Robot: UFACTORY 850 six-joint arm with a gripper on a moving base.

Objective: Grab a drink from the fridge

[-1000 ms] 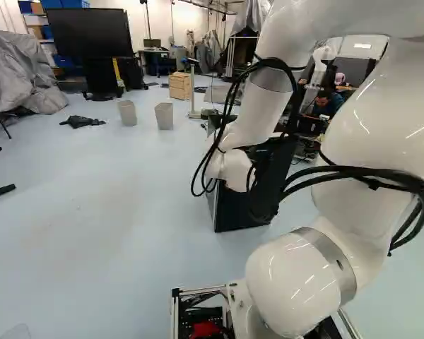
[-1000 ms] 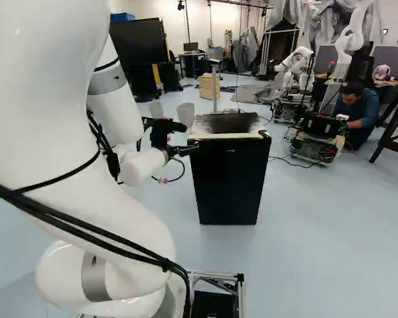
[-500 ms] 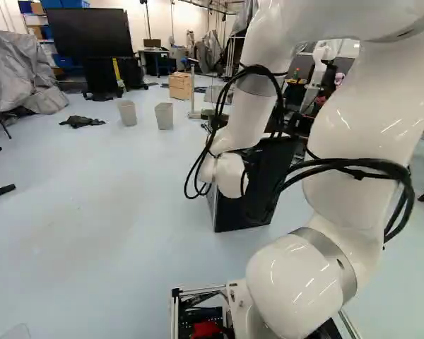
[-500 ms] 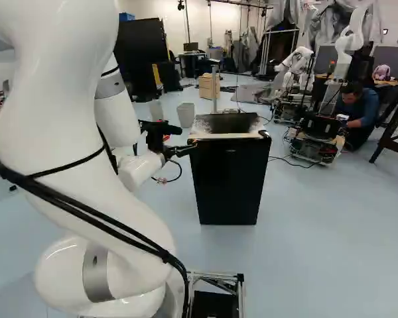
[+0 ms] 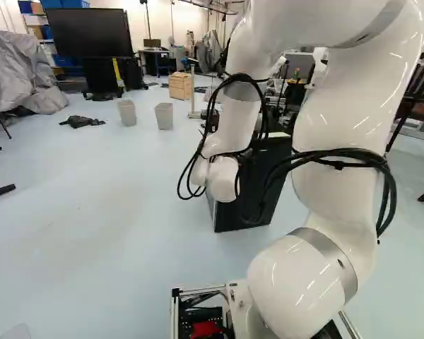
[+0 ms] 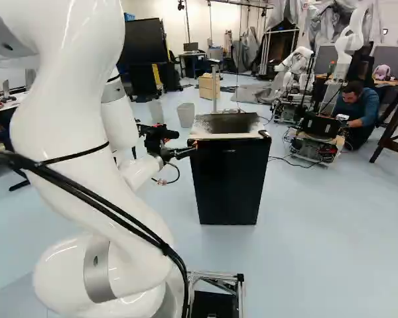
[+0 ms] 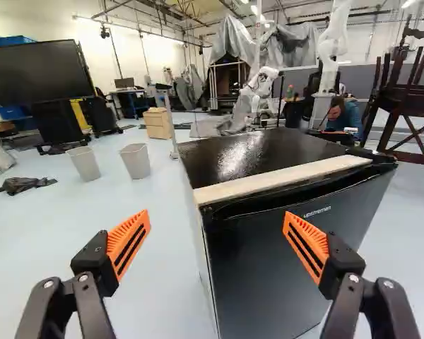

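In the right base view my gripper (image 6: pixel 186 151) is at the upper left front corner of the small black fridge (image 6: pixel 229 185). The wrist view has the gripper (image 7: pixel 217 215) wide open, its orange pads far apart with nothing gripped. Beyond the fingertips is the fridge (image 7: pixel 268 261), its door shut, with a pale strip (image 7: pixel 283 180) along the top front edge. The door's near side edge lies between the two fingers' lines, and one finger overlaps the door's front face. Whether that finger touches the door, I cannot tell. The fridge's inside is hidden behind the door.
Two grey bins (image 7: pixel 136 161) and a wooden drawer box (image 7: pixel 157 123) stand past the fridge, near a thin post. Another robot (image 6: pixel 312 136) stands behind it to the right in the right base view, with a person crouching beside it. A dark wooden chair (image 7: pixel 410 106) stands farther off.
My arm's upper links have swung toward the left in the left base view. In the right base view the gripper has stayed at about the same height beside the fridge corner. The base and fridge have stayed put.
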